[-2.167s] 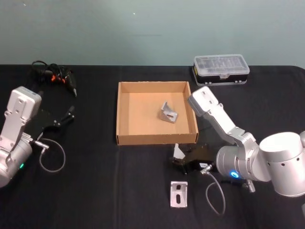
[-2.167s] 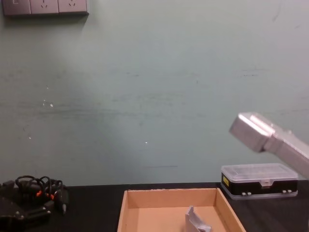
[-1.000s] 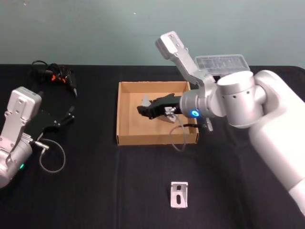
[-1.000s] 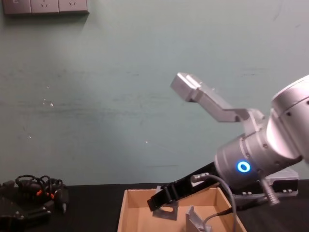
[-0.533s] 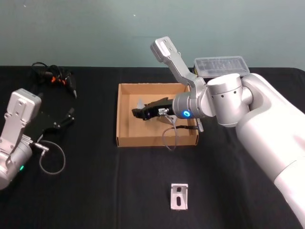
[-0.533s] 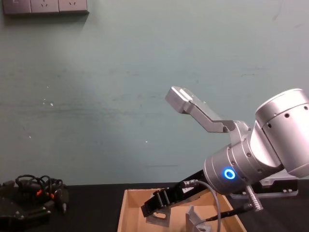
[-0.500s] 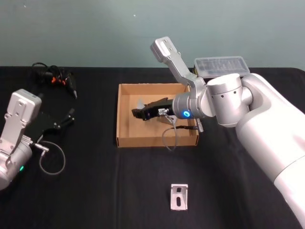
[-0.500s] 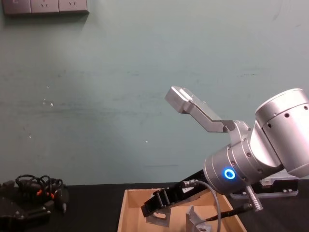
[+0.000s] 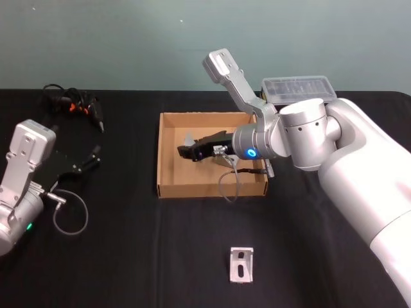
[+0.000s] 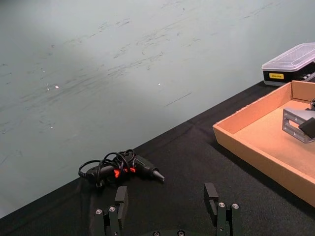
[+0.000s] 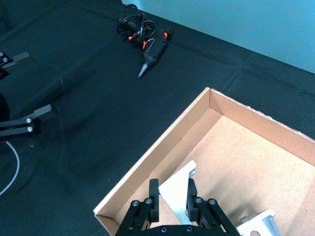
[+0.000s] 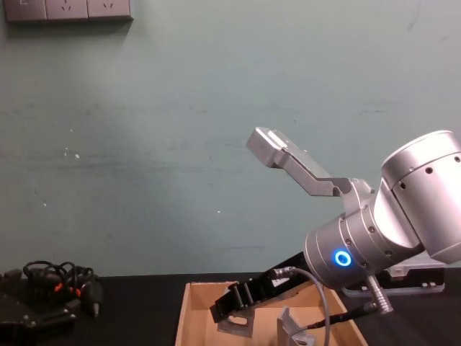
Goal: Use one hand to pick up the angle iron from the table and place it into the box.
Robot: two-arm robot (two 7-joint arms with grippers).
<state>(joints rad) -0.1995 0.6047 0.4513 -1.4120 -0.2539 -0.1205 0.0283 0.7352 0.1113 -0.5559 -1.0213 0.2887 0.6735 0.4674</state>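
R gripper (image 9: 187,151) is clamped on an angle iron (image 11: 173,192), low over the left part of the box (image 9: 158,154). 2nd angle iron (image 10: 295,124) lies on the box floor just beside it. 3rd angle iron (image 9: 241,263) sits on the table (image 9: 128,256) up front, well apart from the box. L gripper (image 9: 97,154) parked far left, fingers spread

Robot lab/wkshop bench: blk table (image 9: 128,256), bare teal wall (image 12: 144,144) w/ sockets (image 12: 68,10), parts case (image 9: 298,87), corded tool (image 9: 77,106).

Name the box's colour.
The box is tan cardboard, clearest in the head view.
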